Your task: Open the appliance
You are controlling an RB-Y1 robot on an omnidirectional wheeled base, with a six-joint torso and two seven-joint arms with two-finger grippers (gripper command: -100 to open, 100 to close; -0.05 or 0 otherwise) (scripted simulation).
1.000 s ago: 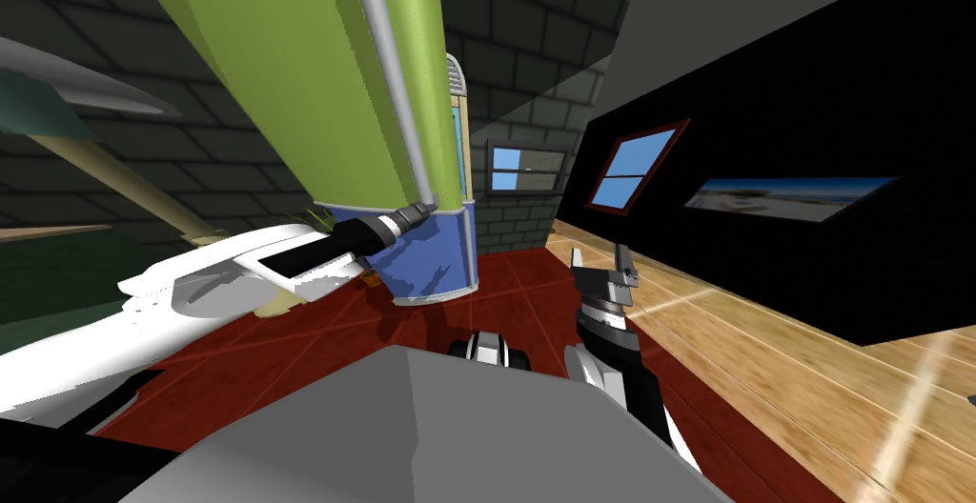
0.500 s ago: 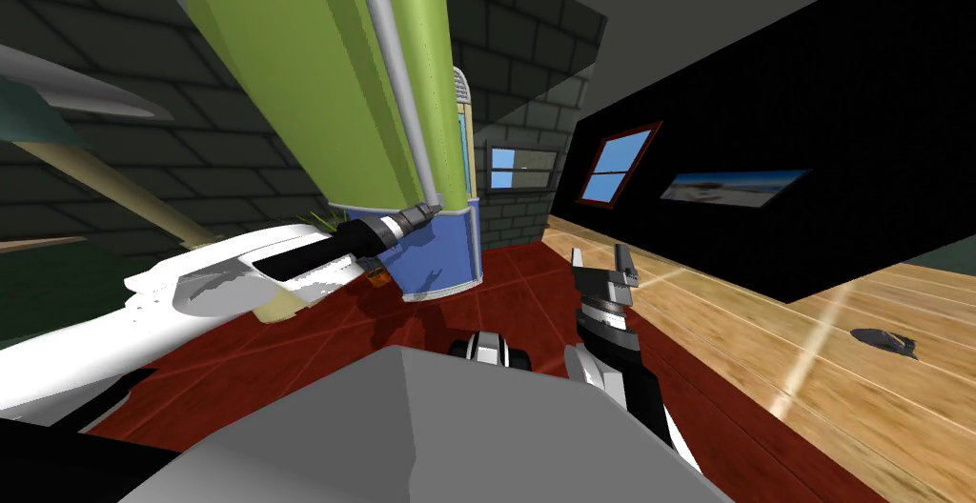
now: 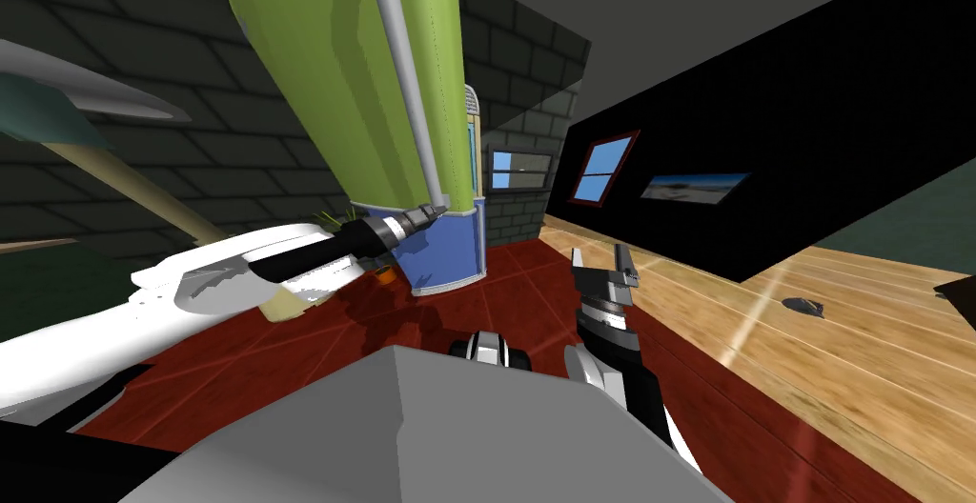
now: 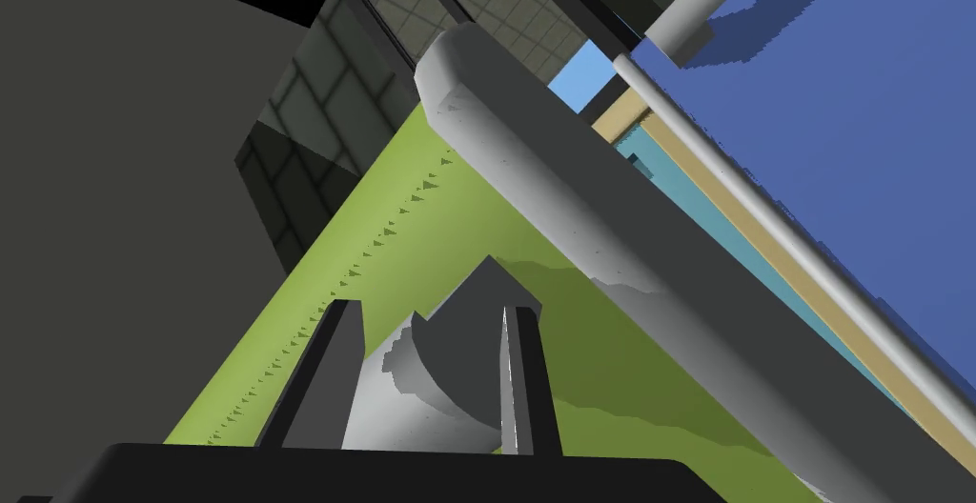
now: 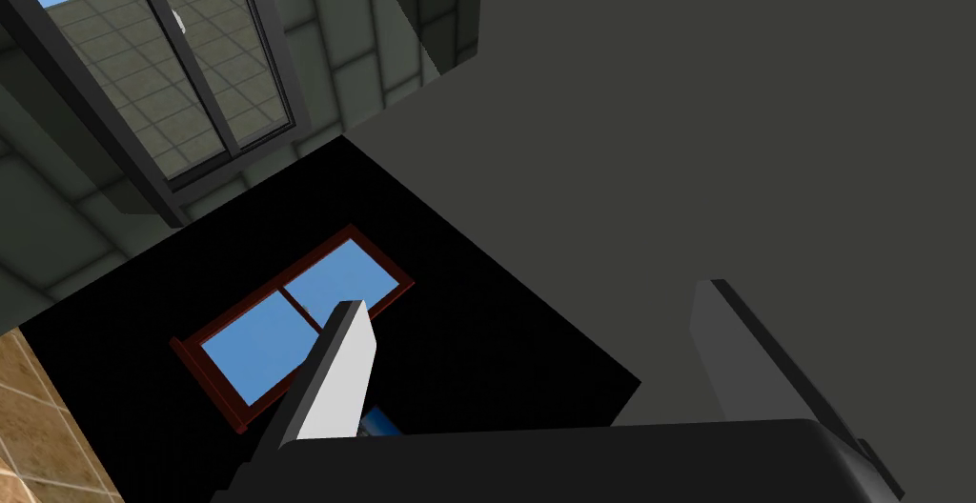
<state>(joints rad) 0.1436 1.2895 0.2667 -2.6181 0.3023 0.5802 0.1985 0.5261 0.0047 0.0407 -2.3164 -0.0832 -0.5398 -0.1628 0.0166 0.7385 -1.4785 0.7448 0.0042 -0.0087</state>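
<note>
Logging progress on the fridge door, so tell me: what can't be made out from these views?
- Inside of the fridge: head view, the green door covers it; any gap can't be judged.
- Top of the handle: cut off by the head view's upper edge.
- On the wood floor, head view, a small dark thing: too small to name.
- By the fridge's base, an orange thing: partly behind the left forearm.

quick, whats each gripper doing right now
Left gripper: closed on the handle.
Right gripper: open, holding nothing.
</note>
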